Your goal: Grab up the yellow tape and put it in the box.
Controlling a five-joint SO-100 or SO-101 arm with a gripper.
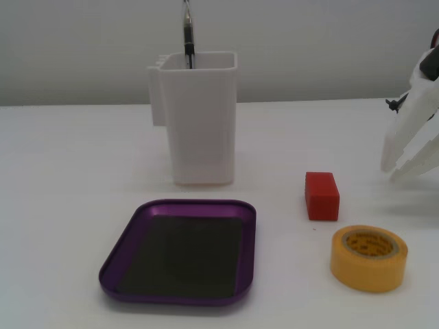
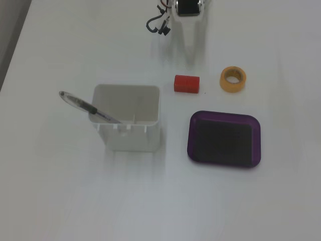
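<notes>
The yellow tape lies flat on the white table at the front right, also seen in the other fixed view. The purple box is a shallow tray with a dark bottom, to the tape's left; in the other fixed view it lies below the tape. Nothing is in it. My white gripper hangs at the right edge, behind the tape and apart from it, pointing down at the table. Its jaws look closed and hold nothing. In a fixed view it comes in from the top edge.
A red block lies between the gripper and the tray, close to the tape; it also shows from above. A tall white container with a pen stands behind the tray.
</notes>
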